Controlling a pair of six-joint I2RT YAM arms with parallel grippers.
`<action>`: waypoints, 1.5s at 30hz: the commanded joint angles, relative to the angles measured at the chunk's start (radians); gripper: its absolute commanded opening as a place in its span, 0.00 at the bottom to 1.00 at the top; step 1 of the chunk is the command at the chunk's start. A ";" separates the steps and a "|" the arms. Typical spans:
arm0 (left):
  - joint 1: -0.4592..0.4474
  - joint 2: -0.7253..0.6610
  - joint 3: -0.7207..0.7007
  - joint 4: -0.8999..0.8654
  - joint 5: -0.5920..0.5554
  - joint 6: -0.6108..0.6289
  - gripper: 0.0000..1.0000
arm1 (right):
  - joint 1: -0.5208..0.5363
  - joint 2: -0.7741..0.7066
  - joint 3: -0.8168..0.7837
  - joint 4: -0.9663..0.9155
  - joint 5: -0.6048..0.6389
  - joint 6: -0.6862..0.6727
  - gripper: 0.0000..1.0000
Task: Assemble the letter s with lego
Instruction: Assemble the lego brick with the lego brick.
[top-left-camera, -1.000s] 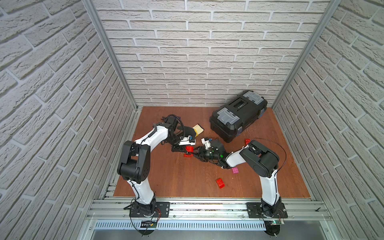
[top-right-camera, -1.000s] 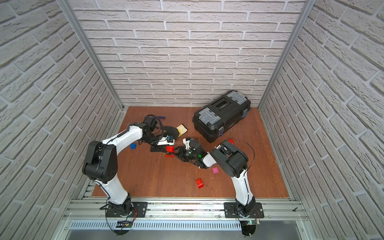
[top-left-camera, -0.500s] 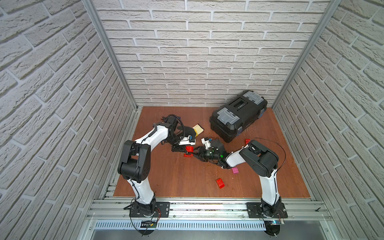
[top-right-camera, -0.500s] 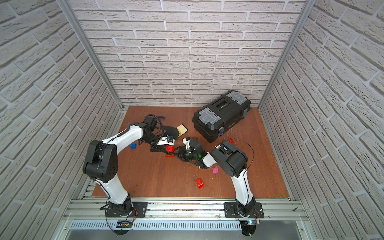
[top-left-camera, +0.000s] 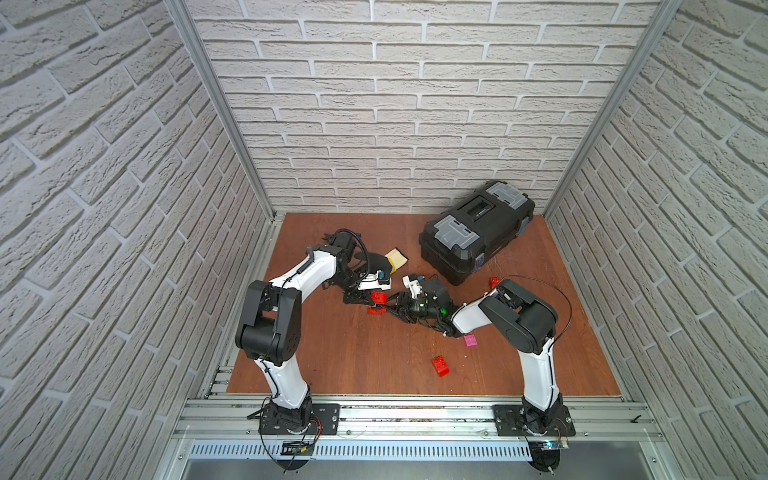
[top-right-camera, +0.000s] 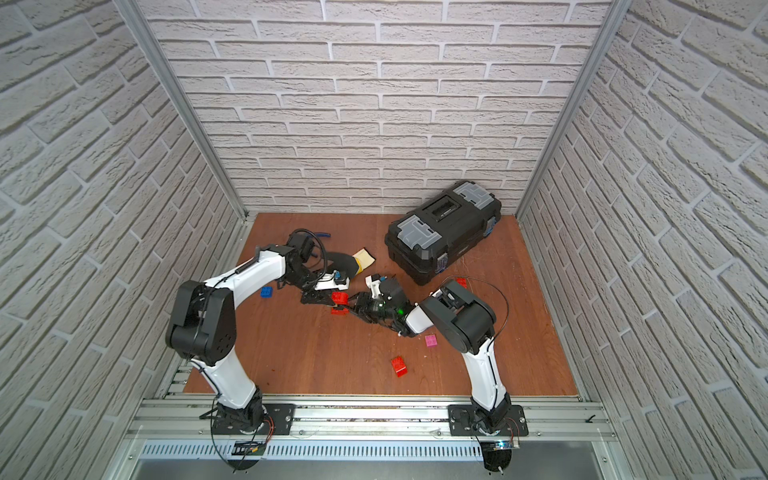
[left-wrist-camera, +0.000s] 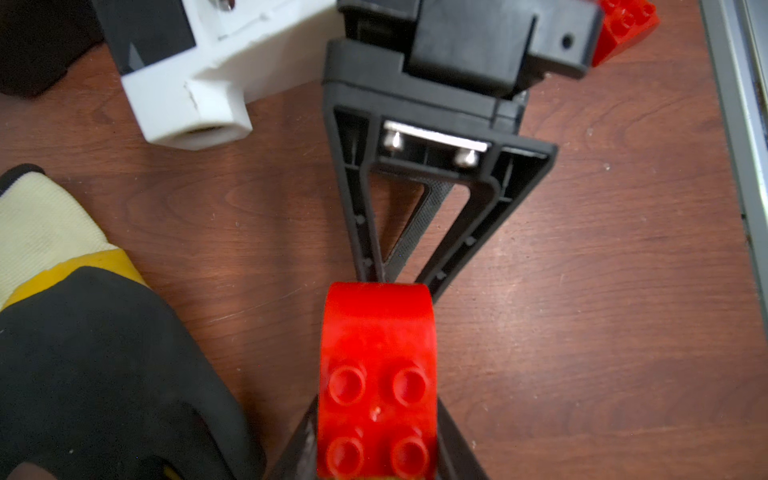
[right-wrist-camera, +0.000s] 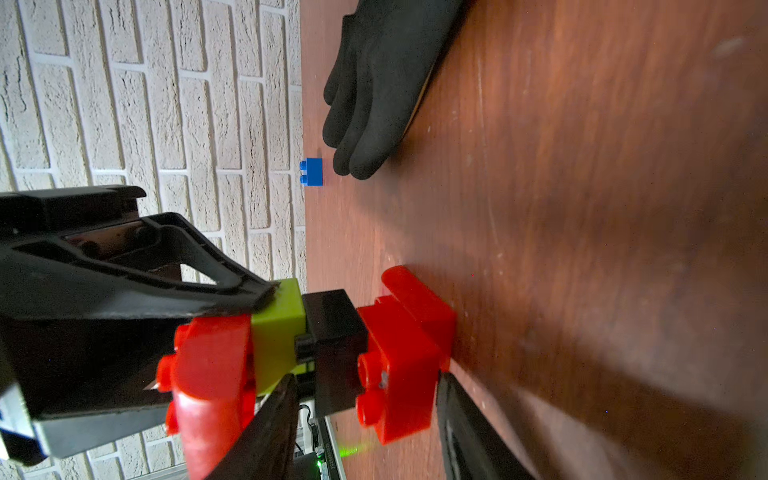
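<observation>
- My left gripper (left-wrist-camera: 377, 409) is clenched on the top red brick (left-wrist-camera: 376, 353), low in the centre of the left wrist view. A finger sits on each side of its 4 studs.
- That brick caps the lego stack (top-left-camera: 377, 299). Under it come a lime green brick (right-wrist-camera: 278, 328), a black brick (right-wrist-camera: 332, 328) and a red base brick (right-wrist-camera: 399, 374), which rests on the wooden table (right-wrist-camera: 582, 249).
- In both top views the stack stands a little left of the table's centre, where the 2 arms meet.
- My right gripper (right-wrist-camera: 365, 376) is rolled onto its side with the jaws partly apart. It is open around the lower stack: 1 finger sits by the lime-black joint, and the other is against the red base next to the table.
- A blue brick (top-right-camera: 266, 292) lies alone left of the stack, just beside the fingertips of the glove (right-wrist-camera: 382, 83).
- A pink brick (top-left-camera: 470, 340) lies right of centre beside the right forearm, and a loose red brick (top-left-camera: 440, 366) lies below it, nearer the frame's bottom.
- A second loose red brick (top-left-camera: 494, 282) sits just below the black toolbox (top-left-camera: 476, 237), which stands in the table's upper right.
</observation>
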 joint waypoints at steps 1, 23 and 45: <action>-0.004 0.000 -0.017 -0.017 -0.009 0.004 0.39 | -0.003 0.004 -0.005 -0.074 -0.001 -0.041 0.54; 0.003 -0.008 -0.004 -0.030 0.017 -0.004 0.49 | -0.004 -0.010 -0.035 -0.063 -0.017 -0.091 0.57; 0.003 -0.010 -0.002 -0.027 0.041 -0.019 0.55 | -0.013 -0.005 -0.059 0.100 -0.044 -0.029 0.61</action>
